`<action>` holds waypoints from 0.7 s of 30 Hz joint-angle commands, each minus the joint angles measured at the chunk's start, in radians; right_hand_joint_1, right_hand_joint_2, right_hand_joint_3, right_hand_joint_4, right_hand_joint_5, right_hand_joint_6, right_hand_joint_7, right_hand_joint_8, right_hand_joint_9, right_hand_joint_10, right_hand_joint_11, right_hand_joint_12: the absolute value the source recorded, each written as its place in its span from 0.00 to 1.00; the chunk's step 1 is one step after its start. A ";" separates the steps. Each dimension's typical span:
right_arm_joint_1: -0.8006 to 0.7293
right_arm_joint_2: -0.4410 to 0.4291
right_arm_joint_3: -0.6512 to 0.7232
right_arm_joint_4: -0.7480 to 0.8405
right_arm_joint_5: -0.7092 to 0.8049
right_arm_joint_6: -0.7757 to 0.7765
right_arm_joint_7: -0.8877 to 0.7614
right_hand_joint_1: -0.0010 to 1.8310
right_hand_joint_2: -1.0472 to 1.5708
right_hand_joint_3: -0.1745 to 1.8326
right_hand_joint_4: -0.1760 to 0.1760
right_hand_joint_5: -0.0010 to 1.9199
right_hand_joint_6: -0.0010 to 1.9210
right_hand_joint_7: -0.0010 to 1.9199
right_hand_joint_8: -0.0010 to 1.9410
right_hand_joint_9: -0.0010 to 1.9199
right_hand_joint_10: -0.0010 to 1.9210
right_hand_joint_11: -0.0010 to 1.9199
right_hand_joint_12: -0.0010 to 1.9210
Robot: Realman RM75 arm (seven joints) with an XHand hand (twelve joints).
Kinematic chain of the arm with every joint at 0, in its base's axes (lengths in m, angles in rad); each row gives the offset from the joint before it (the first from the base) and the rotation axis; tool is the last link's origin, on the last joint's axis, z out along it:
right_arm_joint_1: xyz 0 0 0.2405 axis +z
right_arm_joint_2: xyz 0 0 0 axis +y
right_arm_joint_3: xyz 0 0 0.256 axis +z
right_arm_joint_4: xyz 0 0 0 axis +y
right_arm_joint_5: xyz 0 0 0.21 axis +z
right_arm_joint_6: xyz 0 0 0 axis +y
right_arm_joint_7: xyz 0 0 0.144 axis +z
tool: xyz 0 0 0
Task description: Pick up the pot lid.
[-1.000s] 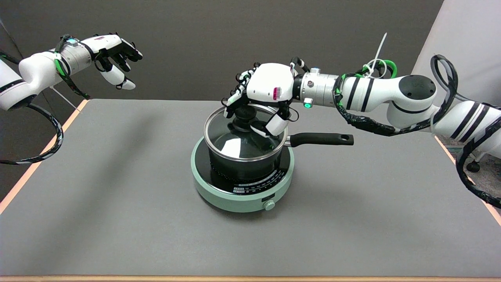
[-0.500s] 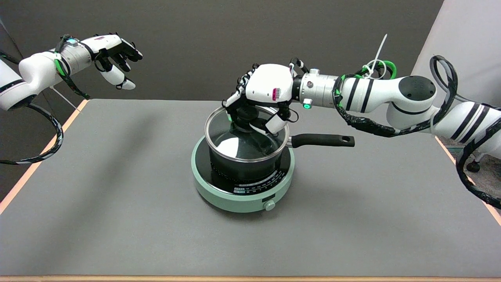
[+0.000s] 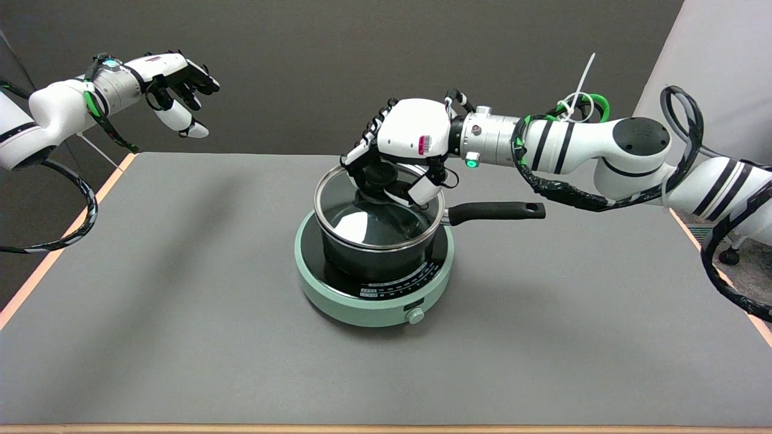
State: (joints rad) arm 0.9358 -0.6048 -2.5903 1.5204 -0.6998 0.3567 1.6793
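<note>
— Grey table (image 3: 181, 313) is seen under a green hotplate (image 3: 338, 301); where is the pot lid (image 3: 362, 211) placed?

— On the pot (image 3: 377, 256) atop the hotplate, it seems; its knob (image 3: 379, 176) is clasped by the robot hand (image 3: 405, 150), fingers curled round it.

— What could be spoiled?

— If the knob is held only by fingertips, the lid may be tilted, slipped, and dropped onto the pot, whose handle (image 3: 494, 211) could be knocked.

The lid (image 3: 377, 208) is round clear glass with a metal rim and a black knob (image 3: 379, 175) on top. It sits on the black pot (image 3: 377, 256), lying flat on the rim. The robot hand (image 3: 401, 150) grips the knob from above.
</note>
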 commanded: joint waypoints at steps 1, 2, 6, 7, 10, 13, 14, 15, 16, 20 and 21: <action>0.008 -0.002 -0.001 -0.007 -0.001 -0.004 0.002 0.74 0.74 0.37 1.00 0.34 0.64 0.45 0.69 0.43 0.76 0.36 0.60; 0.008 -0.002 0.000 -0.007 -0.001 -0.004 0.002 0.74 0.74 0.37 1.00 0.34 0.64 0.45 0.69 0.43 0.76 0.36 0.60; 0.012 -0.002 0.001 -0.011 0.005 -0.004 0.002 0.74 0.73 0.38 1.00 0.33 0.65 0.46 0.68 0.43 0.78 0.35 0.62; 0.014 -0.002 0.001 -0.012 0.005 -0.004 0.002 0.74 0.73 0.38 1.00 0.33 0.66 0.47 0.67 0.43 0.79 0.35 0.63; 0.019 -0.002 0.003 -0.012 0.006 -0.004 0.002 0.74 0.73 0.39 1.00 0.33 0.67 0.47 0.67 0.43 0.80 0.35 0.65; 0.024 -0.001 0.006 -0.012 0.007 -0.004 0.010 0.74 0.74 0.38 1.00 0.33 0.65 0.45 0.69 0.42 0.82 0.36 0.64; 0.027 0.000 0.006 -0.012 0.007 -0.004 0.020 0.74 0.74 0.38 1.00 0.33 0.65 0.45 0.70 0.42 0.83 0.36 0.65; 0.029 0.001 0.007 -0.012 0.007 -0.004 0.031 0.74 0.74 0.38 1.00 0.33 0.65 0.45 0.70 0.42 0.84 0.36 0.66; 0.063 0.017 -0.062 0.054 -0.046 0.007 0.112 0.74 0.74 0.38 1.00 0.33 0.65 0.45 0.70 0.42 0.84 0.36 0.66; 0.044 0.004 0.018 -0.018 0.013 -0.005 0.086 0.74 0.74 0.38 1.00 0.33 0.66 0.45 0.70 0.42 0.85 0.35 0.66; 0.043 0.004 0.023 -0.024 0.017 -0.006 0.083 0.74 0.74 0.38 1.00 0.33 0.66 0.45 0.70 0.42 0.86 0.36 0.66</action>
State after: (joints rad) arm 0.9537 -0.6049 -2.5891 1.5121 -0.6969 0.3525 1.6952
